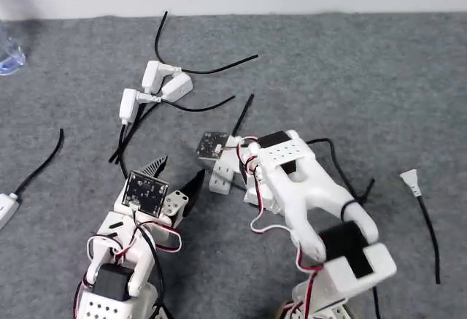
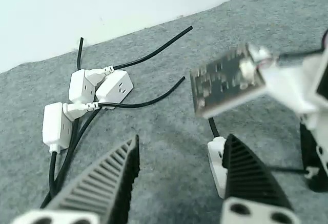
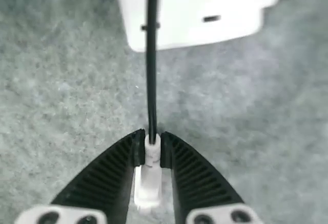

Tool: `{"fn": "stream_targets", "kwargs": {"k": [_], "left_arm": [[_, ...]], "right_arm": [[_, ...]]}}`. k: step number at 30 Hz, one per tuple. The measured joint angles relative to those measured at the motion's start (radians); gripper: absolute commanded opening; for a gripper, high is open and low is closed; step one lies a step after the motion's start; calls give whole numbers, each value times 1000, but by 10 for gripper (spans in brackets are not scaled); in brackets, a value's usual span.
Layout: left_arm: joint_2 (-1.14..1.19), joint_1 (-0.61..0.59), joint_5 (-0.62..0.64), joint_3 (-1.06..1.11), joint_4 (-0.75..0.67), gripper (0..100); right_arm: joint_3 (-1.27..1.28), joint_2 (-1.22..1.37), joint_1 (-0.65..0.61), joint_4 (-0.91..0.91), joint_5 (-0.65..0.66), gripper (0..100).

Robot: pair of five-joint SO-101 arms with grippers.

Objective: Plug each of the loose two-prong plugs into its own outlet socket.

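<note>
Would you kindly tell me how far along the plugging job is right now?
Done: two seated plugs in the far sockets. In hand: the right gripper is shut on a third plug near a nearby socket. Remaining: one loose plug on the carpet.

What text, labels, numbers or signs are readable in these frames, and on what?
No text is readable.
Dark square circuit board on the left arm's wrist: marks too small to read.
Second square circuit board on the right arm: marks blurred.
White plastic outlet sockets: slots, no print visible.
White two-prong plug in the right hand: no print visible.
</note>
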Motion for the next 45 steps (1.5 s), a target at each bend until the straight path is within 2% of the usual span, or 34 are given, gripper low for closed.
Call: {"fn": "stream_targets", "kwargs": {"k": [5,16,22,30,42,45], "left_arm": [[0,0,-2,0,0,250],[0,0,-3,0,0,250],[0,0,-29,0,0,250],[0,0,-29,0,0,250],[0,2,-29,0,0,250],[0,6,-29,0,0,250]], "right_arm": [[-57,31,0,69,2,102],[-153,34,0,224,11,98],[-155,43,20,224,17,99],[-175,43,164,224,141,99],[-230,196,123,178,155,95],[-265,230,120,166,124,97]]}}
